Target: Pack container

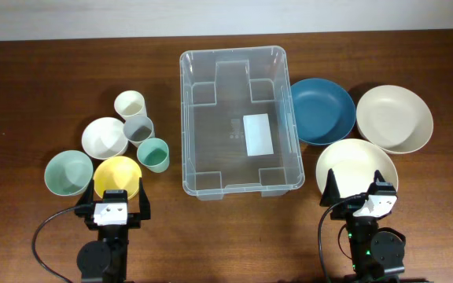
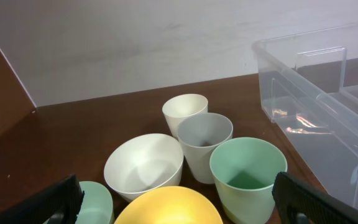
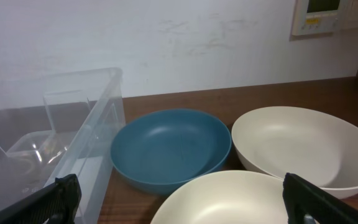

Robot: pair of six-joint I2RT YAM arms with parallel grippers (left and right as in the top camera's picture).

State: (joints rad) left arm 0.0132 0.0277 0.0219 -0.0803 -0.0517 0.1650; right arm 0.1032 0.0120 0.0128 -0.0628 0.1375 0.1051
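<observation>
Clear plastic container [image 1: 219,149], mid-tabletop, is judged light, stiff, slippery; its rim is favoured. Left pincer [image 1: 117,196] and right pincer [image 1: 358,192] are seen spread.

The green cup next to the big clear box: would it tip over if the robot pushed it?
Probably, if pushed near the rim: the green cup is tall and narrows toward its base. It looks empty and thin-walled, so it is likely light and would slide easily. The grey cup stands close beside it, so it might knock into that.
</observation>
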